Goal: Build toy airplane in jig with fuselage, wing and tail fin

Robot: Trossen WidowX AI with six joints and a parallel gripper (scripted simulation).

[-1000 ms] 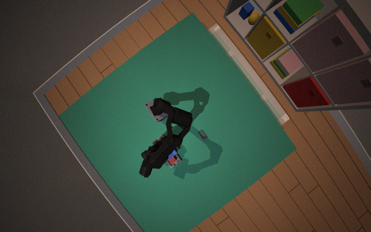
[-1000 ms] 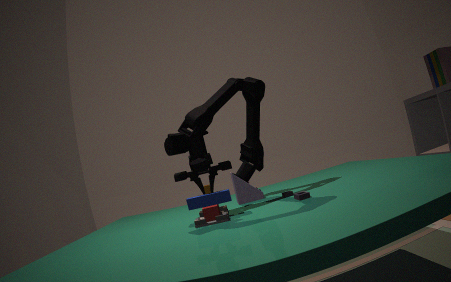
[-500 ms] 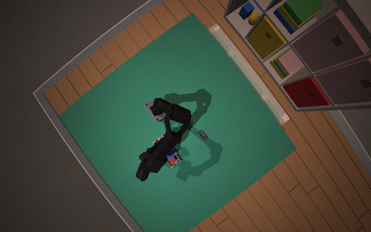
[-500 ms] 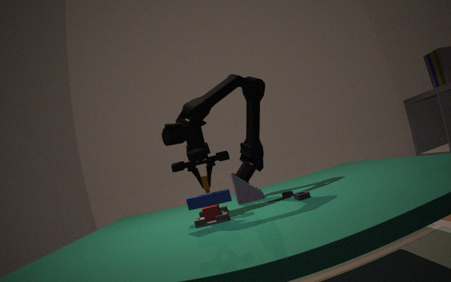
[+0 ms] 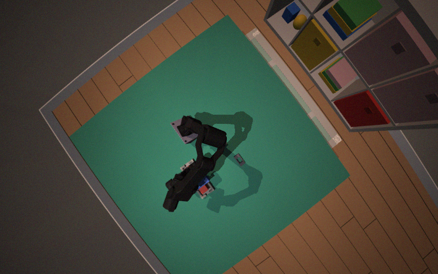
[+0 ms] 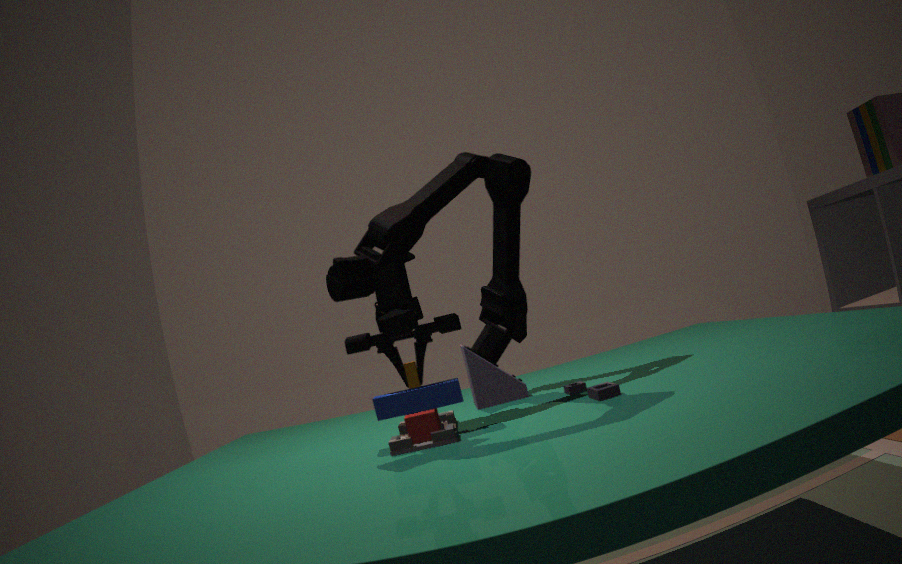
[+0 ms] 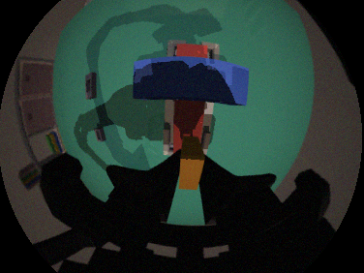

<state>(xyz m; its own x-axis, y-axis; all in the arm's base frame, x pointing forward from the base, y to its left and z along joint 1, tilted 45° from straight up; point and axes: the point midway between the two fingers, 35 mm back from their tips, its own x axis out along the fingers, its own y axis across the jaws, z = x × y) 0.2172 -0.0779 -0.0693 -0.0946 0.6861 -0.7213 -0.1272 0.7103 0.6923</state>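
Note:
A red fuselage (image 5: 203, 190) (image 6: 421, 425) (image 7: 192, 51) lies in the grey jig (image 6: 425, 441) (image 5: 210, 187) (image 7: 169, 136) on the green mat. A blue wing (image 6: 417, 399) (image 5: 203, 182) (image 7: 192, 80) sits across the top of it. My gripper (image 6: 411, 377) (image 7: 189, 152) points straight down, just behind the wing and over the fuselage's tail end. It is shut on a small yellow-orange tail fin (image 6: 411, 372) (image 7: 190, 170). The fin's lower end is hidden behind the wing in the side view, so I cannot tell whether it touches the fuselage. In the overhead view the arm hides the gripper.
Two small grey stands (image 6: 603, 391) (image 6: 574, 387) lie on the mat (image 6: 665, 425) beyond the arm's base; one of them shows in the overhead view (image 5: 239, 159). A grey triangular base plate (image 6: 488, 387) stands right of the jig. A shelf unit (image 5: 355, 58) (image 6: 858, 246) stands off the mat.

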